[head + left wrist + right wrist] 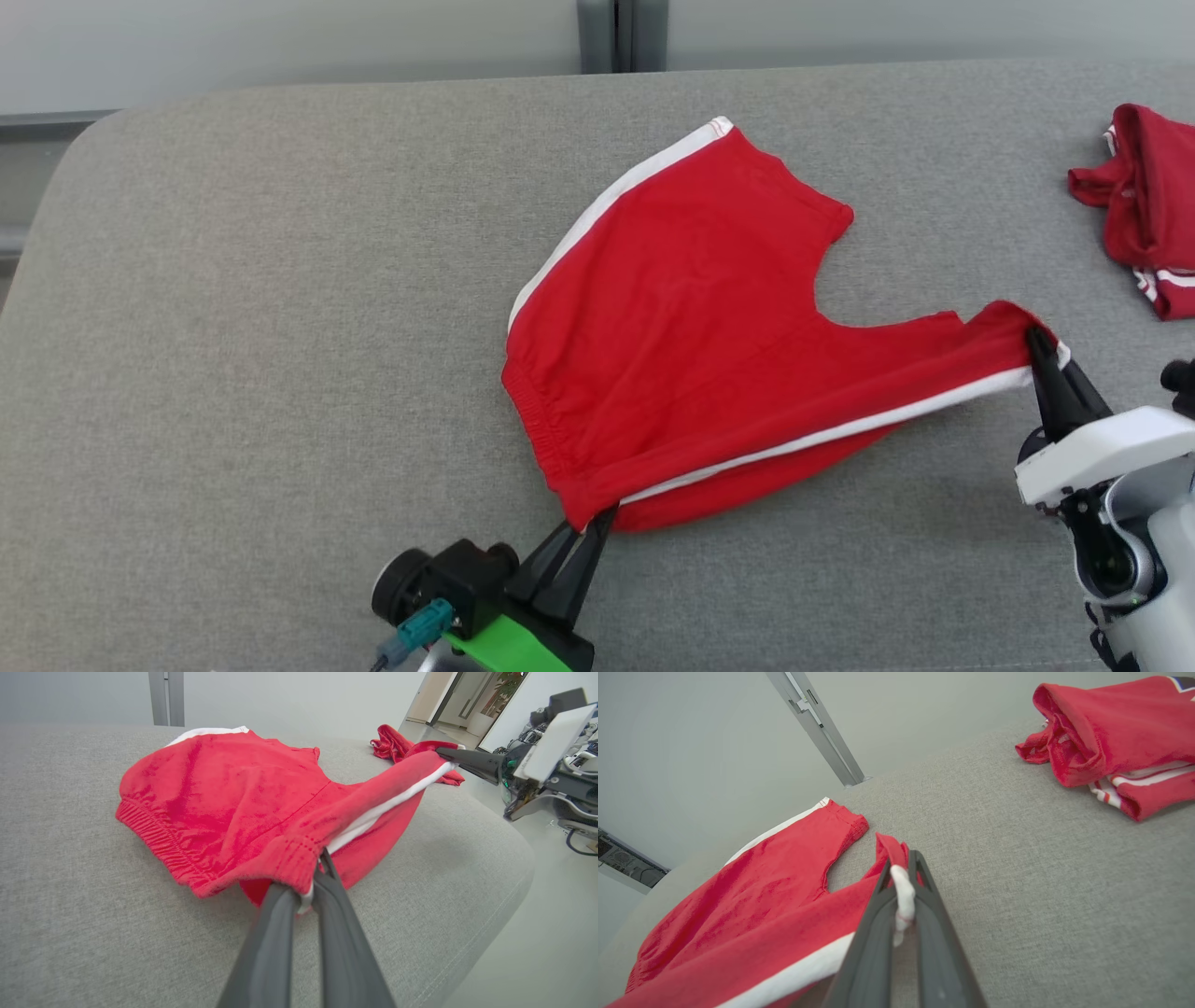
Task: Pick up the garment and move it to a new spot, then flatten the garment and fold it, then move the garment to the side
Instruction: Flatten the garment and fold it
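The garment (691, 308) is a pair of red shorts with white side stripes, spread on the grey padded table (261, 327). My left gripper (597, 525) is shut on the waistband corner at the garment's near edge, seen close up in the left wrist view (310, 884). My right gripper (1038, 343) is shut on the hem of the right leg, pulling that leg taut and slightly off the surface. The pinched white stripe shows between the right gripper's fingertips in the right wrist view (901, 877). The garment's far leg (709, 159) lies flat.
A second red garment (1144, 201) lies folded at the table's far right edge, also in the right wrist view (1115, 737). The table's left half is bare grey fabric. A metal post (621, 35) stands behind the table. The floor drops away past the table's right edge (509, 905).
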`<state>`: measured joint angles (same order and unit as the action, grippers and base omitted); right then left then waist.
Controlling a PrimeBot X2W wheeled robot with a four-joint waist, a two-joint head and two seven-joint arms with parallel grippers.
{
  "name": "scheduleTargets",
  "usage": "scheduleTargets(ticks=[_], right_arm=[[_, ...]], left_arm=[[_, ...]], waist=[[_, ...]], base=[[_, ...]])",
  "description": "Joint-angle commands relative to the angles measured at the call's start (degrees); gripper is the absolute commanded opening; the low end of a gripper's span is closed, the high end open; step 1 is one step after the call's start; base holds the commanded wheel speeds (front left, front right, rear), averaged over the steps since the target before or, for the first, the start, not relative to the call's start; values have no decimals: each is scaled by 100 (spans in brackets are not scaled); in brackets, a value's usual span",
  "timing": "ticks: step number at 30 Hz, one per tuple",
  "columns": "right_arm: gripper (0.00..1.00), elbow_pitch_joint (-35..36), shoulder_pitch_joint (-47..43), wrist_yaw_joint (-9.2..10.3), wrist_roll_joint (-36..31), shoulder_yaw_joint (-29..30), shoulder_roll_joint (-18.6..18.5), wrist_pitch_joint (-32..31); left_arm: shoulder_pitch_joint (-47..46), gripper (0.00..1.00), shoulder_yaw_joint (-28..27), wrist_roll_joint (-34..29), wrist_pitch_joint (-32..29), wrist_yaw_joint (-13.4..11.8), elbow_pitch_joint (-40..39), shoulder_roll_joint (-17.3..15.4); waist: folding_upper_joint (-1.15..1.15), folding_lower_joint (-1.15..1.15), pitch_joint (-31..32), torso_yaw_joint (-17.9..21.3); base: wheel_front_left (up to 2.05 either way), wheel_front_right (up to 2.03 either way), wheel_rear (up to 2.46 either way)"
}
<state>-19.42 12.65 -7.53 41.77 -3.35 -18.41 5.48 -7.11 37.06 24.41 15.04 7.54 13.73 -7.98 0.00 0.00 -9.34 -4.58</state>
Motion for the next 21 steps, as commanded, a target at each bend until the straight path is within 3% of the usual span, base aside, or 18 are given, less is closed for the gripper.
scheduleTargets(ticks=[1, 11, 21], right_arm=[[0, 18, 216, 11, -104, 42, -58, -71], [0, -555, 1979, 11, -593, -65, -168, -642], [0, -2167, 3864, 11, -988, -407, -50, -748]], left_arm=[[-184, 0, -46, 44, 14, -15, -44, 17], [-1135, 0, -117, 402, 14, -15, 17, 282], [-2038, 0, -384, 606, 8, -14, 463, 480]], waist=[[0, 0, -104, -186], [0, 0, -667, -656], [0, 0, -1279, -1015]], base=[[0, 0, 0], [0, 0, 0], [0, 0, 0]])
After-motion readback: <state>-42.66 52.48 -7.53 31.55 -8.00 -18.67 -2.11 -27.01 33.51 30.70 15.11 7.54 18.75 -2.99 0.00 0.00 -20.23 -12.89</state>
